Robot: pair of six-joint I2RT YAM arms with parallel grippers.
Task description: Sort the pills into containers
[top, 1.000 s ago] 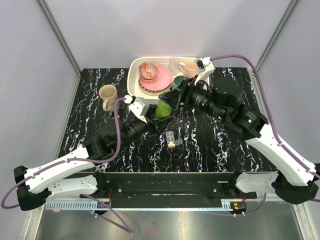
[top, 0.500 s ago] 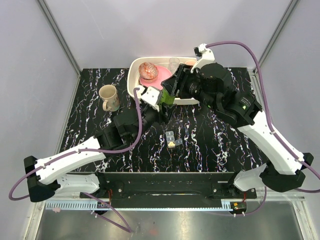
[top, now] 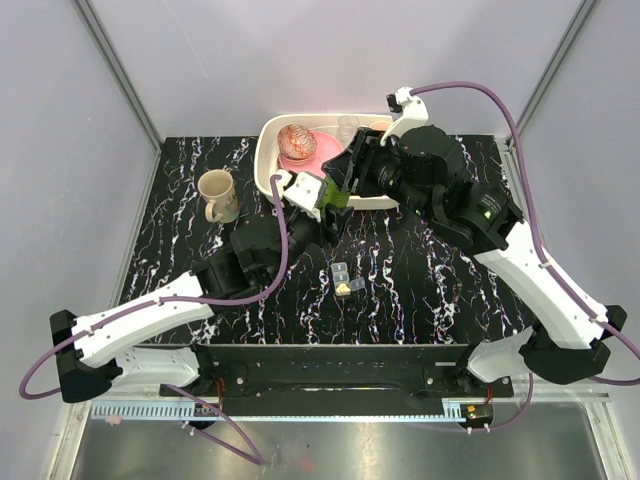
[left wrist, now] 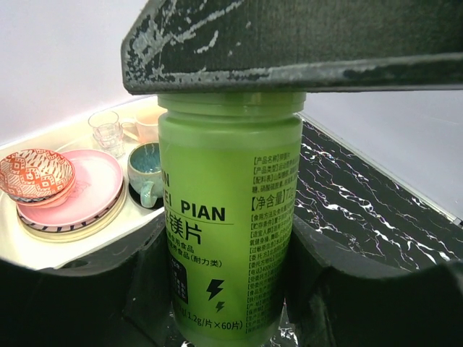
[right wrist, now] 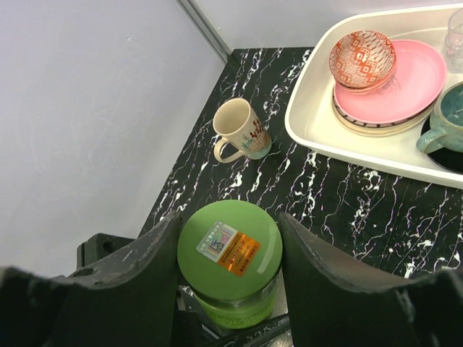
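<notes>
Green bottle (top: 333, 195) has shifted back toward the tray's (right wrist: 315, 116) near edge, left jaws part-closed on its body, right jaws gripping its cap (right wrist: 230, 249) (uncapping likely next); pills (top: 344, 288) show yellow at the containers (top: 342, 275), counter centre.

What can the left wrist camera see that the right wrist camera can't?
Only the left wrist view shows the green bottle from the side, with its printed label. Only the right wrist view shows the lid from above, with an orange sticker, and a cream mug standing on the table. Both show the bottle, plus the white tray holding a patterned bowl on a pink plate and a teal mug.
</notes>
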